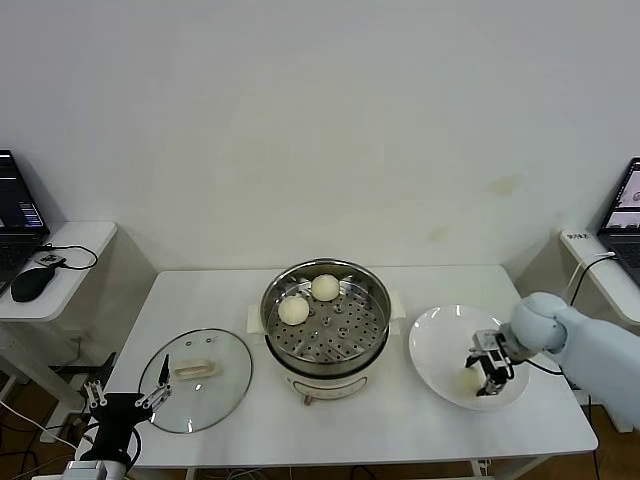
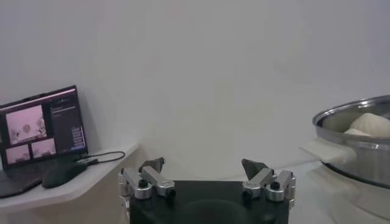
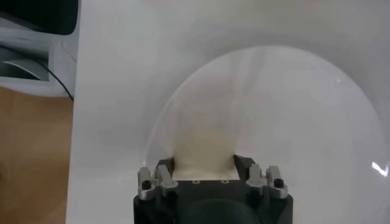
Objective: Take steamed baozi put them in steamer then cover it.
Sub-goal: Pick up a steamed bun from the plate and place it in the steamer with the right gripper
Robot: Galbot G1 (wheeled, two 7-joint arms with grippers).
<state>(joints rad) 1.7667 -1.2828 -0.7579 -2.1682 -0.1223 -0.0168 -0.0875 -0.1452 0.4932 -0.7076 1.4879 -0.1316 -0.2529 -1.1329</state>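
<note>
Head view: two baozi (image 1: 308,298) sit in the steamer (image 1: 325,325) near 11 o'clock. Cover (image 1: 197,379) lies on the table at the steamer's 9 o'clock.

Left wrist view: left gripper (image 2: 207,176) idle, fingers spread, empty.

Right wrist view: right gripper (image 3: 204,167) on the plate (image 3: 292,109), fingers clasping a bun (image 3: 204,155). Transfer and covering remain.

3 baozi (image 1: 324,287), 1 steamer (image 1: 376,340), 1 cover (image 1: 197,380), 1 plate (image 1: 435,340).
</note>
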